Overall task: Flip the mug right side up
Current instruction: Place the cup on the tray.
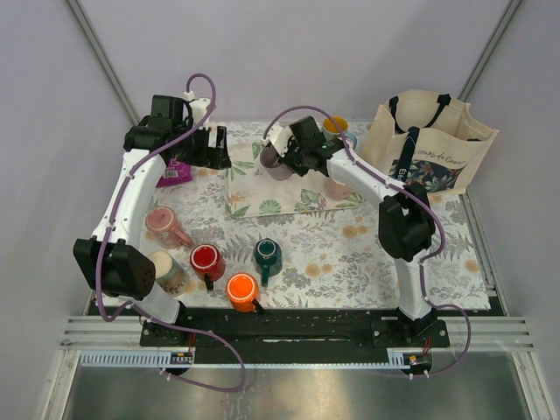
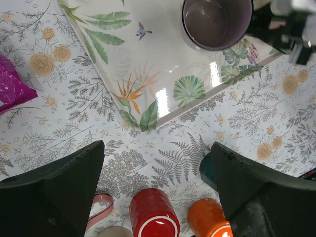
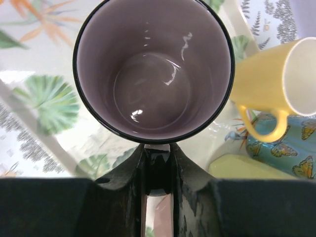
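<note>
The mug (image 1: 164, 223) is to the right of the wide-open left gripper (image 1: 213, 149); the right gripper, the closer one, clamps this grey mug (image 1: 273, 163).

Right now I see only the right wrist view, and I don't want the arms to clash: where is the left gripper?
Observer: The left gripper hangs open and empty over the cloth beside the tray, apart from the mauve-grey mug that your right gripper holds by the handle.
Operator: And the salmon-pink mug?
Observer: The salmon-pink mug sits on the cloth beside the left arm, and no gripper touches it.
Operator: Anything close to it?
Observer: A red mug and an orange mug stand nearer the bases.
</note>
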